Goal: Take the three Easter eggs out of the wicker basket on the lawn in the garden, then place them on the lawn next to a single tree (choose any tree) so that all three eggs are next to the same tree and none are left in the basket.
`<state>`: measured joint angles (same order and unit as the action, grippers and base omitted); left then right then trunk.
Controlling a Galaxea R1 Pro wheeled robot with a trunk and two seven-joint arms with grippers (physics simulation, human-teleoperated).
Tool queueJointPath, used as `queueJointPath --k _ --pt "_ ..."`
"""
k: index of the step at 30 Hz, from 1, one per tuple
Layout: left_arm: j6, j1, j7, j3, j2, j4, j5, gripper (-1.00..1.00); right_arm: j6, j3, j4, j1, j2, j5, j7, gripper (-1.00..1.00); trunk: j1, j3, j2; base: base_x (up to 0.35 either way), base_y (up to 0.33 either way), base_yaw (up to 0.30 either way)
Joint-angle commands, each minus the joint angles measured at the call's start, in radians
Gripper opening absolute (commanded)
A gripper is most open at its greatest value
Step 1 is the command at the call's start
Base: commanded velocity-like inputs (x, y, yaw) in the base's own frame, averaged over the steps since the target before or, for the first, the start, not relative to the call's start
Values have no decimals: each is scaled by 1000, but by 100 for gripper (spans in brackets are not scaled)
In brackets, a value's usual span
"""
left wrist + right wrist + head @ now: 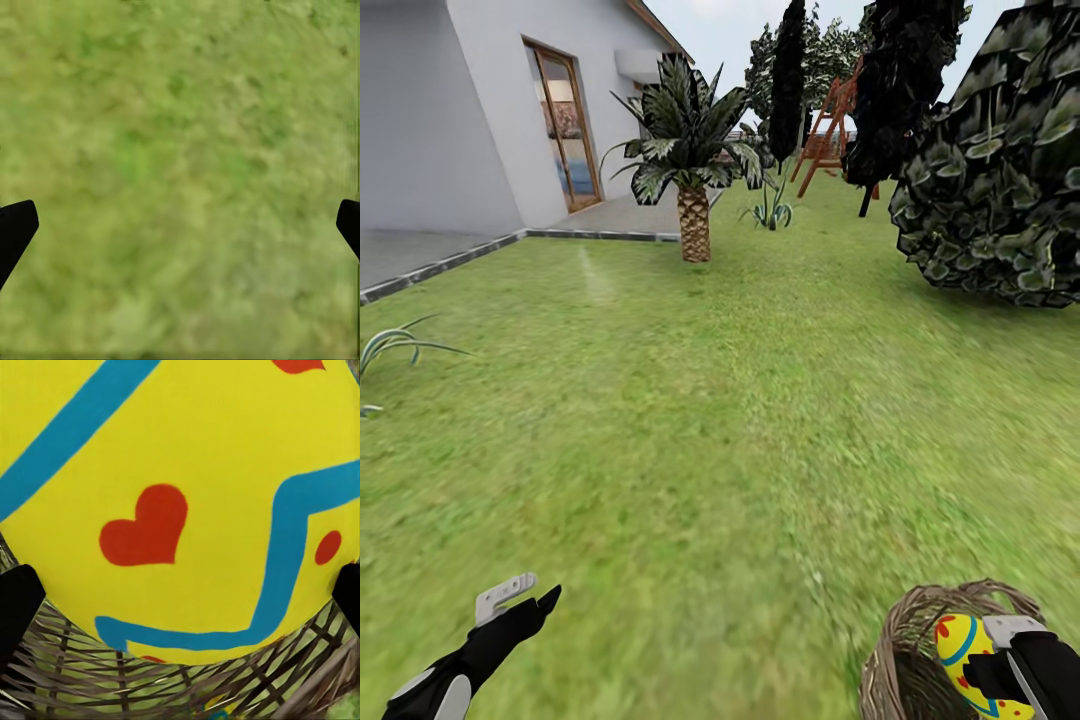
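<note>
A yellow Easter egg (960,645) with blue zigzags and red marks sits between my right gripper's (995,660) fingers at the bottom right, just over the rim of the brown wicker basket (905,650). Seen from the right wrist, the egg (180,472) is very close, with the right gripper (180,600) shut on it and the basket weave (150,682) behind. My left gripper (525,597) hangs open over the lawn (690,420) at the bottom left. In the left wrist view, nothing but grass lies between the left gripper's (180,229) fingers. A tree's dark, pale-flecked foliage (1000,180) stands far right, its trunk hidden.
A palm (693,200) with a scaly trunk stands ahead at mid distance. A white house (460,110) with grey paving (420,255) is at the left. A wooden swing frame (825,130) and dark trees (900,90) stand far back. Grass tufts (390,345) grow at the left edge.
</note>
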<state>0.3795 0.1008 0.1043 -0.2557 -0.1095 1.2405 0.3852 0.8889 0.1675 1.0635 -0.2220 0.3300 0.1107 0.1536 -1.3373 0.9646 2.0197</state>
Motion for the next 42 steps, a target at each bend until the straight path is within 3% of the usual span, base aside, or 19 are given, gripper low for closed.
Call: queueJointPath --k 1,26,35,42 --pt "7 0 3 -2 0 1 6 100 4 1 1 0 0 10 10 -100 4 -2 -7 0 0 0" --pt "7 0 5 -2 -1 2 6 100 5 3 1 0 1 8 11 -100 100 -81 -182 0 0 0" --pt "7 0 8 -3 -1 3 7 100 6 3 1 0 1 7 11 -100 134 -109 -245 -135 0 0" --pt "3 0 21 -3 -1 3 6 100 5 3 1 0 1 9 11 -100 134 -109 -245 -26 71 0"
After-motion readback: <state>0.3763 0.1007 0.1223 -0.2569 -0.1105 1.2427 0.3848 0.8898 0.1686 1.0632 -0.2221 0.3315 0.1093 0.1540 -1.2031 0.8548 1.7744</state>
